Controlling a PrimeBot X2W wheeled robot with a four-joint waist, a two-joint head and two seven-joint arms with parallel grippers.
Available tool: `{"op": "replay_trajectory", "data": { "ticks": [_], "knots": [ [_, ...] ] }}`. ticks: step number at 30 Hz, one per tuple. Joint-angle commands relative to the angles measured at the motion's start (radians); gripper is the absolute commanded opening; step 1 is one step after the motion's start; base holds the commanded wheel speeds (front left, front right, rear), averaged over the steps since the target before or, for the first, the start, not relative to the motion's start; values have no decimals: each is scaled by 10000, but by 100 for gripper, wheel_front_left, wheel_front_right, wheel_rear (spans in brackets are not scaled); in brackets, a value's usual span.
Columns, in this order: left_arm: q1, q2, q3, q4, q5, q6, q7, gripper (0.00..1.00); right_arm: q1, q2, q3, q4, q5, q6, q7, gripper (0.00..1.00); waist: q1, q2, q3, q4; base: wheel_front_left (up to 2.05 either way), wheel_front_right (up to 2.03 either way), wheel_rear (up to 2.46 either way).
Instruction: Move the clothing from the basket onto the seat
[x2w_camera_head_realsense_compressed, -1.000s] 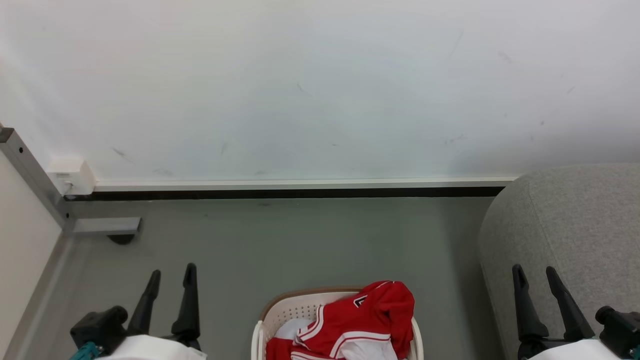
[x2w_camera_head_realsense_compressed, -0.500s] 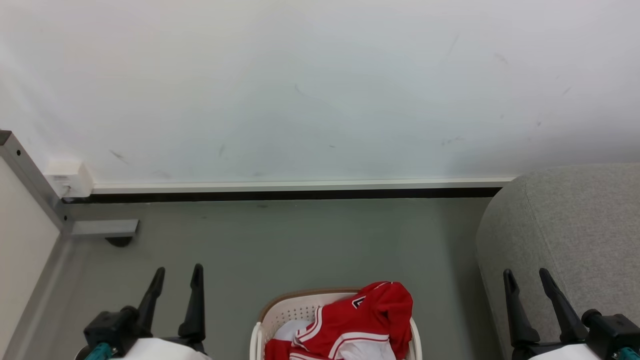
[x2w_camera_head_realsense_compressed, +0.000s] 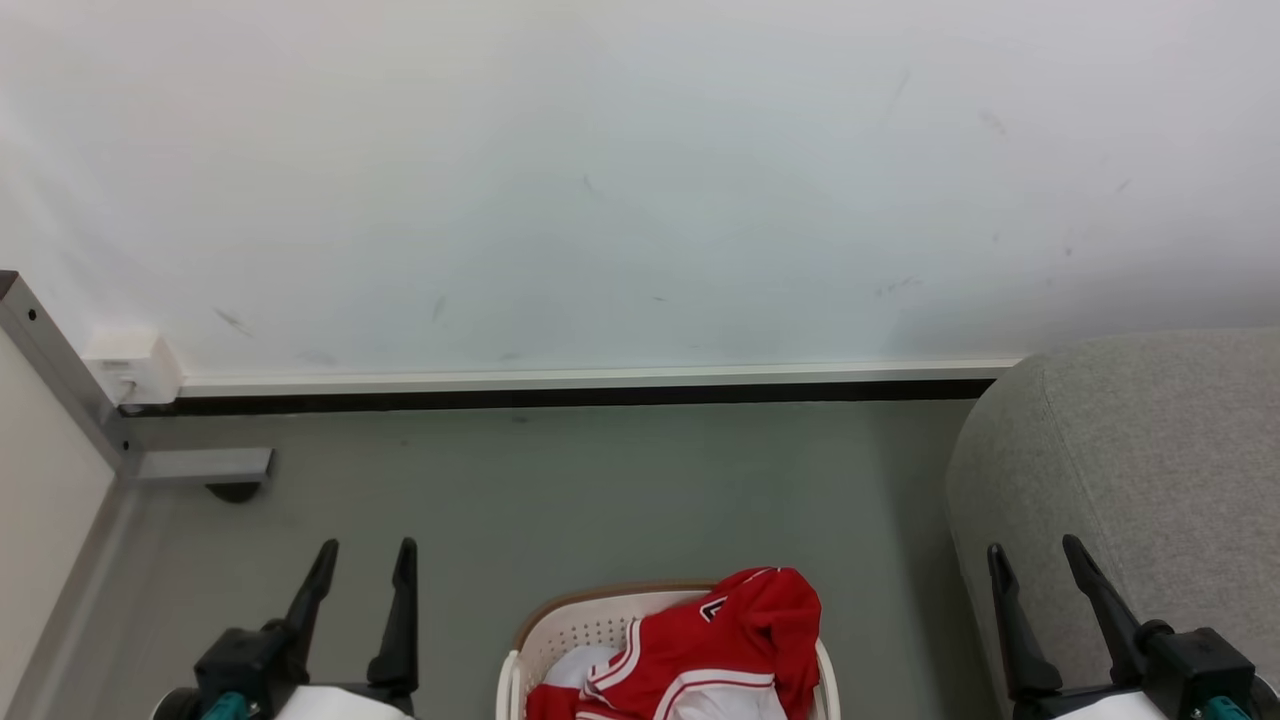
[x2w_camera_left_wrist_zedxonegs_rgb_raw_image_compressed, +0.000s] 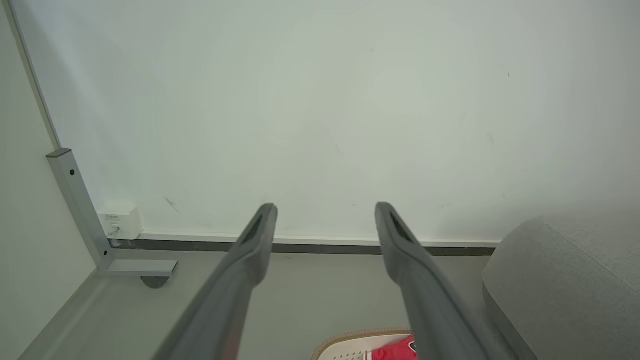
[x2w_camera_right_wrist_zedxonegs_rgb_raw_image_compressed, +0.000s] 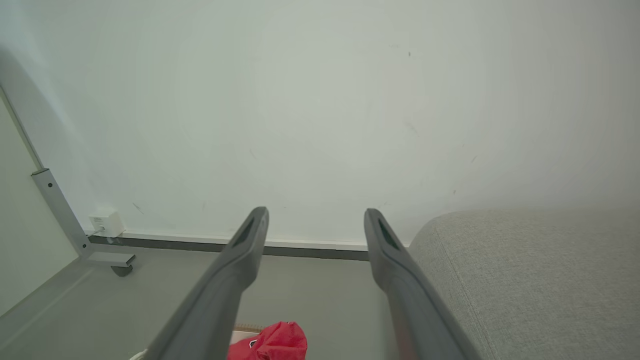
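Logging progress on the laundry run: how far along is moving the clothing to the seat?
Nothing looks done: the red sports garment with white stripe trim lies in the cream perforated plastic basket with a brown rim. Nothing is in hand: the left hand and right hand are open and empty, flanking the basket. Left: grasp the garment, lift it out, lay it on the large light grey fabric seat.

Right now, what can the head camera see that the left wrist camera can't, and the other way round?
Head view's extras: the right gripper, open near the seat, plus the white stripes on the clothing heaped in the basket. Left wrist view's extra: a close look at the slots in the fingers of the left gripper, open too. Both share: basket rim, red clothing, grey seat, wall box, floor.
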Motion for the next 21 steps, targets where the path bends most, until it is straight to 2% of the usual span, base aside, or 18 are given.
{"op": "replay_trajectory", "data": {
  "ticks": [1,14,21],
  "knots": [
    [-4,35,29,5,282,-31,-105,100,36,24,14,-58,-248,-22,15,100,0,0,-13,-3,0,0,0],
    [13,-80,112,177,991,-68,-311,100,100,118,41,-35,-1129,-24,-121,100,0,0,-108,-30,0,0,0],
    [-34,-176,365,392,502,-60,-303,100,172,109,14,-75,-965,-24,-89,100,0,0,-100,-37,0,0,0]
  ]
}}
